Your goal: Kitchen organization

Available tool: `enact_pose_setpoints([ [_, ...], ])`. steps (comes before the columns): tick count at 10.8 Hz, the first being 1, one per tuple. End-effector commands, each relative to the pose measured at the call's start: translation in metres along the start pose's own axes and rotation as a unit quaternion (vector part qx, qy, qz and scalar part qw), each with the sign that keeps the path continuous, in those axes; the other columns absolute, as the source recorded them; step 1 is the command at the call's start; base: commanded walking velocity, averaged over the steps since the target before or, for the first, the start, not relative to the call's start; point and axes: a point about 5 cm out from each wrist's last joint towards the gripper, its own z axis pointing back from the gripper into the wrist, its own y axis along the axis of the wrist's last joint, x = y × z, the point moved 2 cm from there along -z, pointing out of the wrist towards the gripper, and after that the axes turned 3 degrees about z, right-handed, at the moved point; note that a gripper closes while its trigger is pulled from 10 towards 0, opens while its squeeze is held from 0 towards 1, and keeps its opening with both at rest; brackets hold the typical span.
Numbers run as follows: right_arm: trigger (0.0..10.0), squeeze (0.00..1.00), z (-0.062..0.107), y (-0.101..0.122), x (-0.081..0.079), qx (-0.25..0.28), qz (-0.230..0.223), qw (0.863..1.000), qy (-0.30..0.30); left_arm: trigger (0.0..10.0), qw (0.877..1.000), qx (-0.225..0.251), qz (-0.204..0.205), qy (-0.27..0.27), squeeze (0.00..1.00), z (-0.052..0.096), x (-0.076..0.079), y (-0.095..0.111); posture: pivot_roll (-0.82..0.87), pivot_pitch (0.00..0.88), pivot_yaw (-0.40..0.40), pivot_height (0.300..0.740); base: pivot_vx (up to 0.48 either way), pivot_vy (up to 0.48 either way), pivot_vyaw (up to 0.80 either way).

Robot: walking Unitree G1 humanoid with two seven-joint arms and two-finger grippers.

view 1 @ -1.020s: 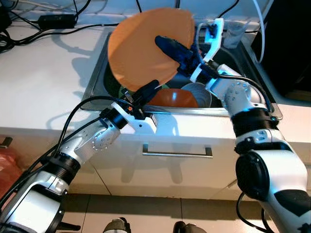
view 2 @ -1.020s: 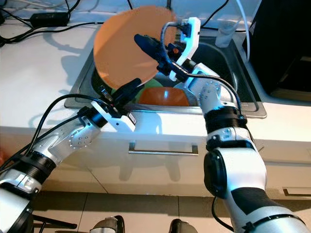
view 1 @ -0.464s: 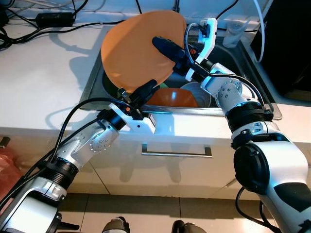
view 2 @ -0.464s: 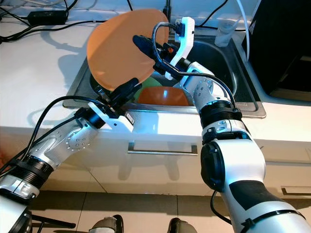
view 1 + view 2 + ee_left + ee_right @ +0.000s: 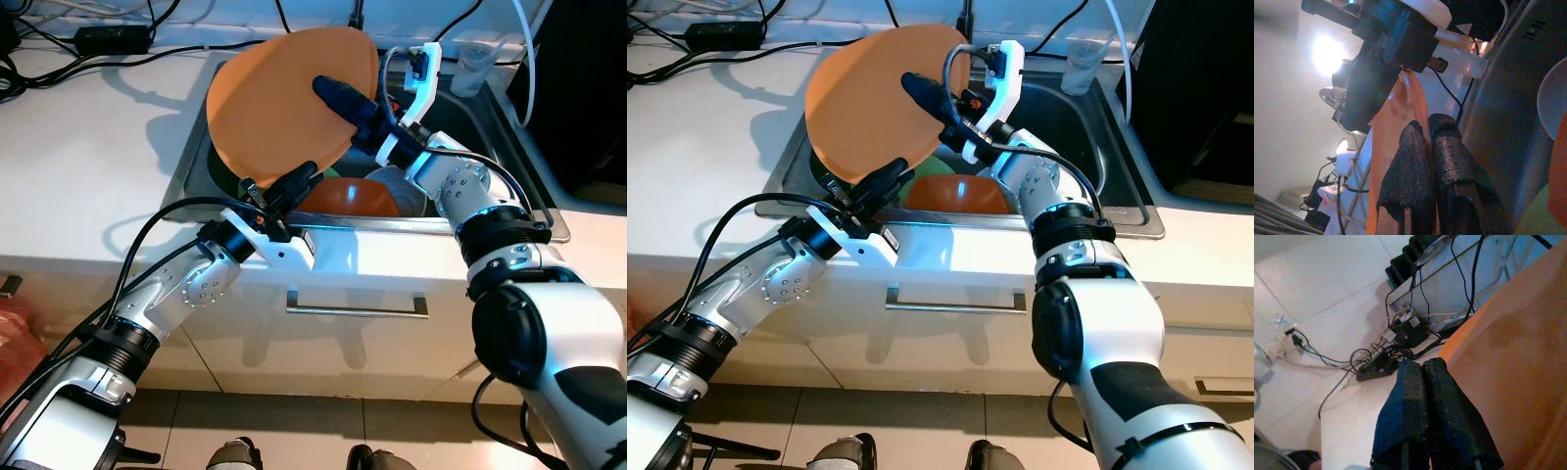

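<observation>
Large orange plate (image 5: 284, 98) held tilted on edge above sink (image 5: 490, 117), at 12 o'clock of bench (image 5: 88, 166) front edge. Left pincer (image 5: 294, 183) clenched on plate's lower rim, 6 o'clock side; fingers (image 5: 1422, 171) pressed together over thin orange edge. Right pincer (image 5: 341, 96) resting against plate's face from 3 o'clock side, fingers (image 5: 1425, 411) closed tight with nothing between them. Orange bowl (image 5: 353, 198) and pale bowl (image 5: 404, 186) down in sink, below plate.

Left arm reaching up and forward, left gripper (image 5: 294, 183) pinched closed on orange plate (image 5: 279, 103) lower rim. Right arm bent inward, right gripper (image 5: 338, 95) fingers pressed together, resting against plate's face.
</observation>
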Motion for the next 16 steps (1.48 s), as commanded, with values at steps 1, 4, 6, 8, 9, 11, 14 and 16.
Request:
enact_pose_setpoints([
  [1, 0.0, 0.0, 0.014, -0.01, 0.016, -0.014, -0.031, 0.998, -0.045, 0.0, 0.999, 0.035, 0.0, 0.029, 0.0, -0.007, -0.011, 0.013, 0.02, 0.169, -0.036, 0.74, 0.0, 0.0, 0.0],
  [4, 0.0, 0.0, 0.018, -0.015, 0.021, -0.013, -0.055, 0.996, -0.064, 0.0, 0.999, 0.033, 0.003, 0.029, 0.0, -0.006, -0.01, 0.013, 0.02, 0.171, -0.036, 0.74, 0.0, 0.0, 0.0],
  [6, 0.0, 0.0, 0.018, -0.017, 0.021, -0.017, -0.057, 0.996, -0.064, 0.0, 0.999, 0.033, 0.003, 0.028, 0.0, -0.006, -0.01, 0.012, 0.02, 0.171, -0.035, 0.74, 0.0, 0.0, 0.0],
  [8, 0.0, 0.0, 0.02, -0.021, 0.023, -0.026, -0.059, 0.996, -0.069, 0.0, 0.999, 0.033, 0.002, 0.028, 0.0, -0.007, -0.01, 0.013, 0.02, 0.171, -0.036, 0.74, 0.0, 0.0, 0.0],
  [9, 0.0, 0.0, 0.021, -0.025, 0.024, -0.035, -0.058, 0.995, -0.071, 0.0, 0.999, 0.032, 0.002, 0.026, 0.0, -0.006, -0.009, 0.012, 0.02, 0.173, -0.035, 0.74, 0.0, 0.0, 0.0],
  [11, 0.0, 0.0, 0.024, -0.027, 0.026, -0.045, -0.049, 0.995, -0.078, 0.0, 0.999, 0.031, 0.002, 0.025, 0.0, -0.007, -0.009, 0.012, 0.02, 0.173, -0.035, 0.74, 0.0, 0.0, 0.0],
  [14, 0.0, 0.0, 0.031, -0.04, 0.036, -0.124, 0.007, 0.984, -0.13, 0.0, 0.999, 0.031, 0.0, 0.022, 0.0, -0.007, -0.008, 0.012, 0.02, 0.17, -0.033, 0.74, 0.0, 0.0, 0.0],
  [16, 0.0, 0.0, 0.038, -0.034, 0.046, -0.141, 0.01, 0.973, -0.183, 0.0, 0.999, 0.031, 0.001, 0.023, 0.0, -0.008, -0.007, 0.012, 0.01, 0.167, -0.037, 0.74, 0.0, 0.0, 0.0],
])
